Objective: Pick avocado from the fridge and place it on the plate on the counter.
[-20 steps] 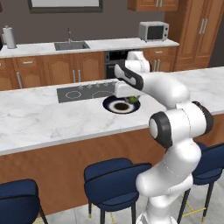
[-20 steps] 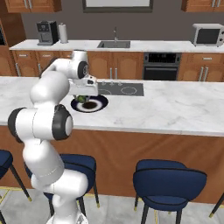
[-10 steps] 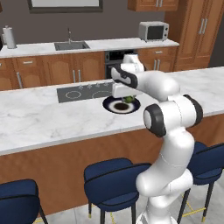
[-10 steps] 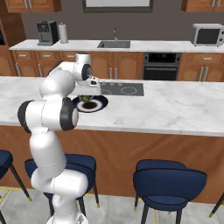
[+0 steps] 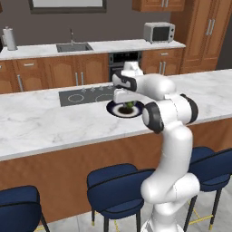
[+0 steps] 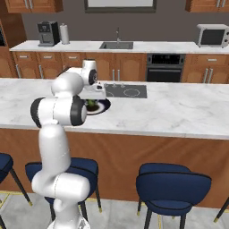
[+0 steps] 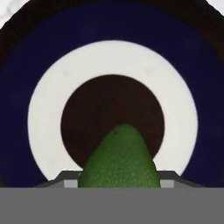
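Green avocado (image 7: 119, 158) clamped in jaws, long axis toward 12 o'clock, tip over plate (image 7: 112, 57) centre; cooktop (image 5: 86, 95) beside plate on worktop (image 5: 36, 122).

Matt green avocado (image 7: 119, 159), smooth navy-and-white plate (image 7: 43, 70), veined white marble counter (image 5: 41, 122) on wood.

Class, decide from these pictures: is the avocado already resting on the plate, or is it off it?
Cannot tell. The avocado sits between the gripper's fingertips, directly over the plate's dark centre; contact underneath is hidden.

Base views flank the plate (image 5: 118, 110) (hand view looks straight down, close).
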{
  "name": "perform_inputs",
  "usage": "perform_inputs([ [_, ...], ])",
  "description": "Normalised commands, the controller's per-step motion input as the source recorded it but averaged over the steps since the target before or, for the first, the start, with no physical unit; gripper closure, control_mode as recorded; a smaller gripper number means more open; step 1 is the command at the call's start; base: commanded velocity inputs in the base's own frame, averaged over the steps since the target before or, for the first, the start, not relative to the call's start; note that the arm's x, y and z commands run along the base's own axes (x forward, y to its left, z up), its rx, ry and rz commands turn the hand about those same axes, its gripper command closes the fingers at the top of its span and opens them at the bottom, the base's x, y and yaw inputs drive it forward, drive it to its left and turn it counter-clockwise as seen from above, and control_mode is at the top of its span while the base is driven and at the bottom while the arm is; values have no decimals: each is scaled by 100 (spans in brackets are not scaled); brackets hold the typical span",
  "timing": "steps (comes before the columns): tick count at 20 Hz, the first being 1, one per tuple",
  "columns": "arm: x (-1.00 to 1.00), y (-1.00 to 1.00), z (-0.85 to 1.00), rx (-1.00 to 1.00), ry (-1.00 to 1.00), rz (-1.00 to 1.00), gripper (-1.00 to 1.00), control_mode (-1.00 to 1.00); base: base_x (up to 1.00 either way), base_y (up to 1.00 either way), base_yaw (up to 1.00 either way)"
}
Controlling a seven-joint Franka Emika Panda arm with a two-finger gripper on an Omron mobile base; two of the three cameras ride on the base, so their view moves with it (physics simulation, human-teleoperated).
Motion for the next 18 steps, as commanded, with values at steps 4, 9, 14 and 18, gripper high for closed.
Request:
perform_inputs([
  [4,12,0,-36,1,0,2,100,-100,0,0,0],
  [9,0,0,-17,0,0,1,-100,-100,0,0,0],
  [14,0,0,0,0,0,0,-100,-100,0,0,0],
  [18,0,0,0,0,0,0,-100,-100,0,0,0],
])
